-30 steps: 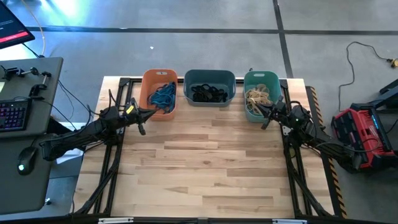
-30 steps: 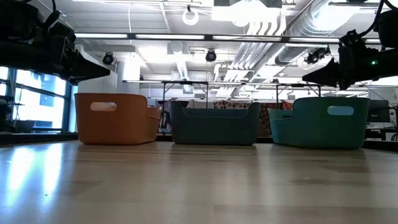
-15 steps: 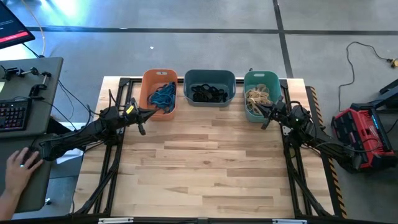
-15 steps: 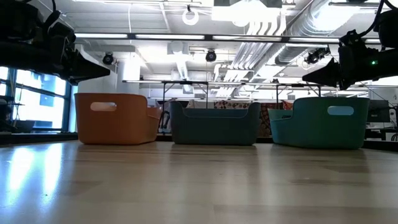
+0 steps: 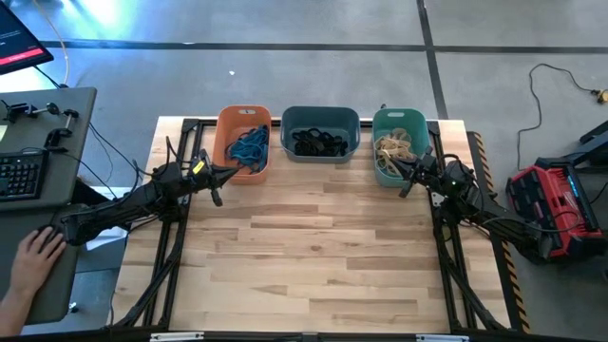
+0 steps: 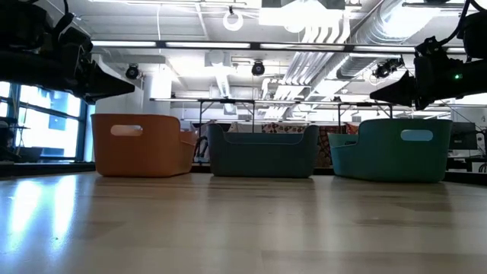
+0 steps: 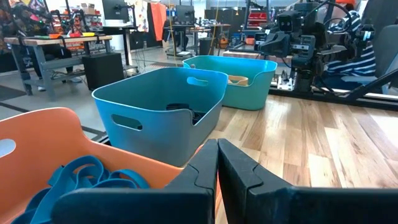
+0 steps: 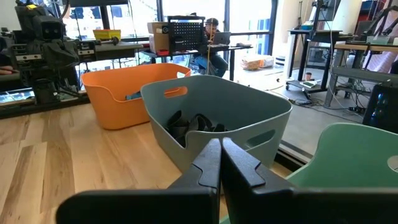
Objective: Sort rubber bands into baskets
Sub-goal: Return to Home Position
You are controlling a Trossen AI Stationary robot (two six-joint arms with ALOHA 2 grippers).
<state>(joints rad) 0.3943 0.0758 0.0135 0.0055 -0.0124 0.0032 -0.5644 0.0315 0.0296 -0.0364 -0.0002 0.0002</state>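
Note:
Three baskets stand in a row at the table's far edge: an orange basket (image 5: pixel 244 142) with blue rubber bands (image 5: pixel 249 144), a slate blue-grey basket (image 5: pixel 320 134) with black bands (image 5: pixel 318 143), and a teal basket (image 5: pixel 400 144) with tan bands (image 5: pixel 392 147). My left gripper (image 5: pixel 220 177) is shut and empty, just near of the orange basket's near left corner. My right gripper (image 5: pixel 406 177) is shut and empty at the teal basket's near right corner. In the wrist views each gripper's fingers (image 7: pixel 217 168) (image 8: pixel 220 163) are closed together.
Bare wooden tabletop (image 5: pixel 313 256) spreads near of the baskets. A desk with a keyboard (image 5: pixel 21 176) stands left of the table, with a person's hand (image 5: pixel 38 256) on it. A red device (image 5: pixel 551 204) lies on the floor at the right.
Both arms have kept still. A person's hand has come into view at the desk left of the table.

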